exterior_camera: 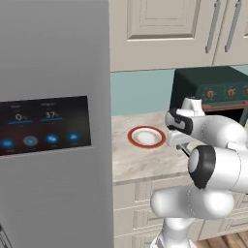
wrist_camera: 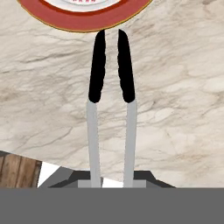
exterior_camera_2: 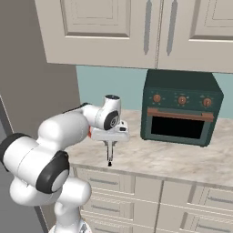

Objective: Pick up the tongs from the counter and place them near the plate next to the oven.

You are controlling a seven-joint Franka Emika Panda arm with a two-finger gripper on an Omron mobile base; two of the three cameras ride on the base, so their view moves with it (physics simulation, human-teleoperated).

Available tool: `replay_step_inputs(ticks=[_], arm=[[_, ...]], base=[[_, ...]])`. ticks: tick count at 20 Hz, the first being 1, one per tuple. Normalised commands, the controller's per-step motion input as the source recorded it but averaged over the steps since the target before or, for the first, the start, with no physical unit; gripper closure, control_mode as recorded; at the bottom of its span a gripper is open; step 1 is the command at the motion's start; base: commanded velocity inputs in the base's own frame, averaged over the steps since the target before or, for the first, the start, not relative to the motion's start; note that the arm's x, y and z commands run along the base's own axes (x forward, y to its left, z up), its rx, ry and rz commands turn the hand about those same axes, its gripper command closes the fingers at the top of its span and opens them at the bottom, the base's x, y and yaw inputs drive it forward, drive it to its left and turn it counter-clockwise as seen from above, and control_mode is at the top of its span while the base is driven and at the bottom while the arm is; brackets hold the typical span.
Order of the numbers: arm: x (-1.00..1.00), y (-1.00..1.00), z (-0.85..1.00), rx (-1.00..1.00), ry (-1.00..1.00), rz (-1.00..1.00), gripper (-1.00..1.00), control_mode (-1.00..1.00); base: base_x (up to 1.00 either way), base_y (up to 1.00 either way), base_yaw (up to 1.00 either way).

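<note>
Tool [exterior_camera_2: 109, 144] up over the marbled bench [exterior_camera_2: 168, 159], open and empty, its fingers pointing down. Hand view: two black finger tips almost at the plate [wrist_camera: 83, 17]. Left base view: whole plate [exterior_camera: 146, 136] beside the green oven [exterior_camera: 213, 92].

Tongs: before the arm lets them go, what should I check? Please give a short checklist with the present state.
1. Tongs held by the gripper: not ok, it is empty.
2. Plate close ahead of the fingers' tips: ok.
3. Oven beside the plate: ok.
4. Tongs resting on the counter: cannot tell, none in view.
5. Bare stone under the fingers: ok.
6. Tips apart from the plate rim: cannot tell.
</note>
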Motion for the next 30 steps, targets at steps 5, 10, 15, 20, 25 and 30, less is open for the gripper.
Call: replay_step_inputs(ticks=[5, 10, 15, 20, 25, 30], arm=[[0.00, 0.00, 0.00, 0.00, 0.00, 0.00, 1.00, 1.00], [0.00, 0.00, 0.00, 0.00, 0.00, 0.00, 1.00, 1.00], [0.48, -0.07, -0.07, 0.00, -0.01, -0.30, 1.00, -1.00], [0.55, -0.17, -0.03, 0.00, -0.01, -0.31, 1.00, -1.00], [0.63, -0.20, -0.06, 0.00, 0.00, -0.14, 1.00, -1.00], [0.69, -0.02, -0.26, -0.02, 0.00, -0.01, 1.00, -1.00]], base=[[0.00, -0.01, 0.00], [0.04, 0.00, 0.00], [0.00, 0.00, 0.00], [0.00, 0.00, 0.00], [0.00, 0.00, 0.00], [0.00, 0.00, 0.00]])
